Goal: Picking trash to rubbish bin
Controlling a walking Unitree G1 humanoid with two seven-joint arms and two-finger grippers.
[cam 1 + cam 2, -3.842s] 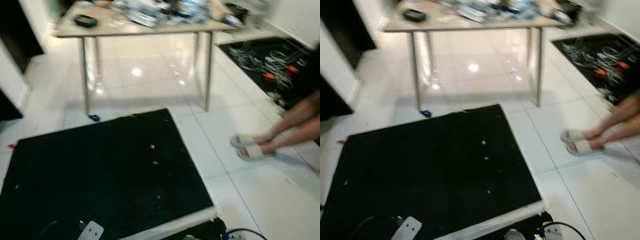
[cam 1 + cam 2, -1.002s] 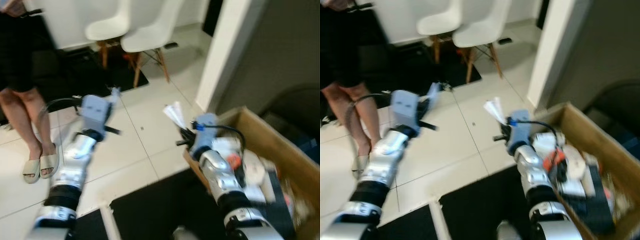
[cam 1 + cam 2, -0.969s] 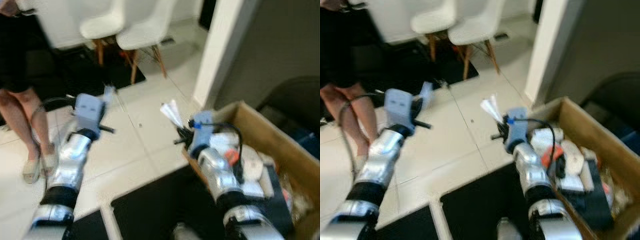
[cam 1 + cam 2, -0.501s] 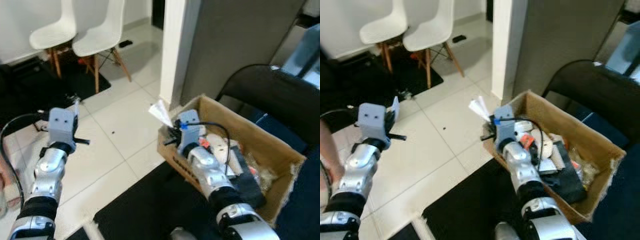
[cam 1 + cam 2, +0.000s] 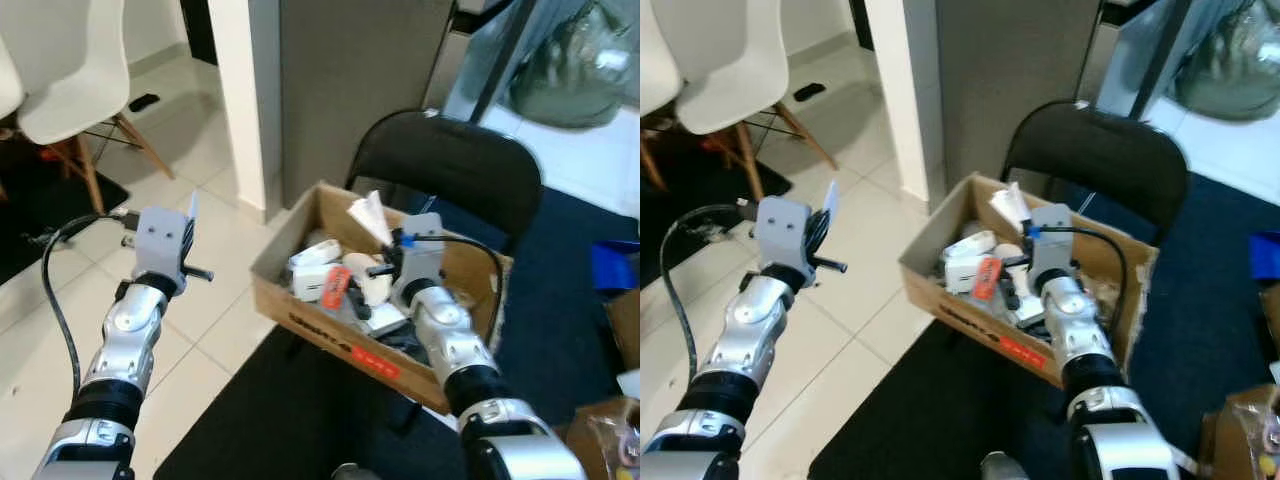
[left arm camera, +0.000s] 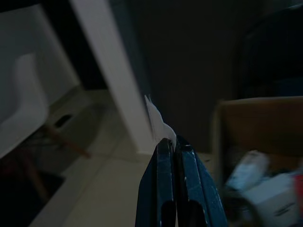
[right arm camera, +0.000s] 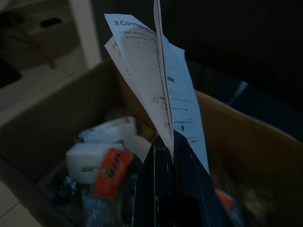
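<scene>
Right wrist view is showing a folded printed leaflet [image 7: 163, 90] pinched upright between the clenched right gripper [image 7: 165, 146], which is hovering over the open cardboard box [image 5: 970, 310] serving as the bin (probably so the paper drops straight in). At about nine o'clock of the box, the left gripper [image 6: 171, 144] is clamping a small white paper scrap [image 6: 158, 120] above the glossy floor tiles [image 5: 215, 340], apparently waiting its turn. Crumpled cartons and an orange wrapper [image 5: 985, 278] are lying inside; a black chair [image 5: 445, 165] is standing at twelve o'clock.
</scene>
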